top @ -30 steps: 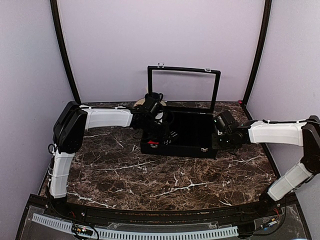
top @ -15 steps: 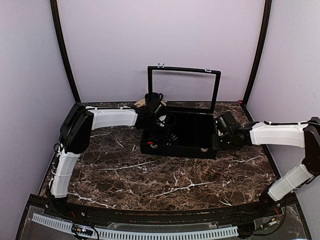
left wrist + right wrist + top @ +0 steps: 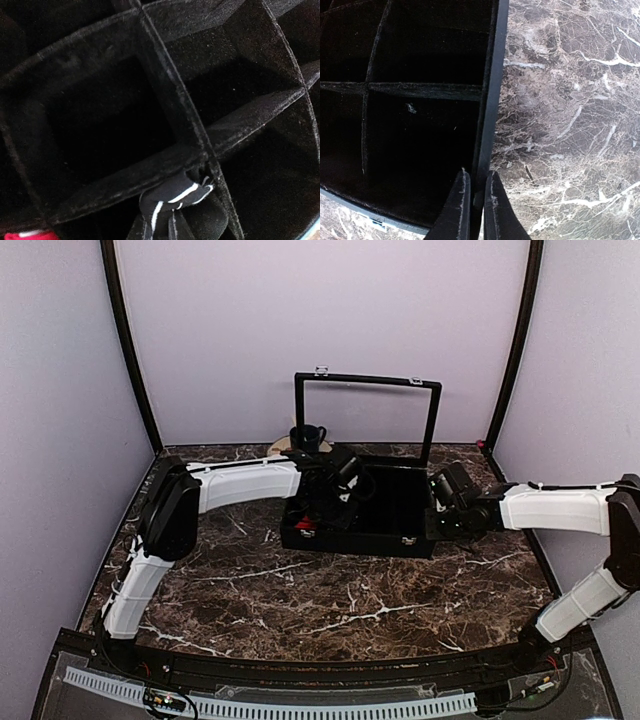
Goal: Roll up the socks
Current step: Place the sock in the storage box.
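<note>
Left gripper (image 3: 335, 500): down inside the black box (image 3: 360, 540), jaws near together. The wrist view does not show whether they pinch the dark striped fabric (image 3: 175, 199) on a divider. It has turned at the wrist since a second ago, uncovering the dark blue mug (image 3: 307, 436).

Right gripper (image 3: 476, 174): clamped on the box's right wall, unchanged.

Socks (image 3: 306, 531): red, in the front left compartment, as before.
</note>
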You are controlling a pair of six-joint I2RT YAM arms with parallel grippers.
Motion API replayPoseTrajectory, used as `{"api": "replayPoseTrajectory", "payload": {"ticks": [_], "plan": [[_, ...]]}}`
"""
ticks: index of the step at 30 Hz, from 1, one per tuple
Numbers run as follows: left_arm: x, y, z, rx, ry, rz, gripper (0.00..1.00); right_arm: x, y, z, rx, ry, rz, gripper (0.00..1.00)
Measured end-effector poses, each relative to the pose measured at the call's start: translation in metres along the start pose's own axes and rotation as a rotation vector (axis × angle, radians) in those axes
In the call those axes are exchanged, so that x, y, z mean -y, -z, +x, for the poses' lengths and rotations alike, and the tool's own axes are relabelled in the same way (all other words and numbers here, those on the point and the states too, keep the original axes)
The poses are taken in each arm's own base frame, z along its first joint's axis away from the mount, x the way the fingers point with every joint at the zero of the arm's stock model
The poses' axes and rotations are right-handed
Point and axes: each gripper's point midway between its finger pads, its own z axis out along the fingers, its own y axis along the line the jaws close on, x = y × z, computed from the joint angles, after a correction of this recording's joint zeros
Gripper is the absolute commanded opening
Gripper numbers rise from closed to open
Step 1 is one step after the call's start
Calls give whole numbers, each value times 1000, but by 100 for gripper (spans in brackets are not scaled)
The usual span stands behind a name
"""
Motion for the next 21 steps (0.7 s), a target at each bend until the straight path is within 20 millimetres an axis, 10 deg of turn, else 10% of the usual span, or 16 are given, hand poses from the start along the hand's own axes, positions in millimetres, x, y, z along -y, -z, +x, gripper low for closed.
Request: {"api": "replayPoseTrajectory", "payload": {"ticks": [21], "plan": [[-2, 7, -6, 57, -223, -221, 0, 0, 0, 0, -45, 43, 25, 0]]}}
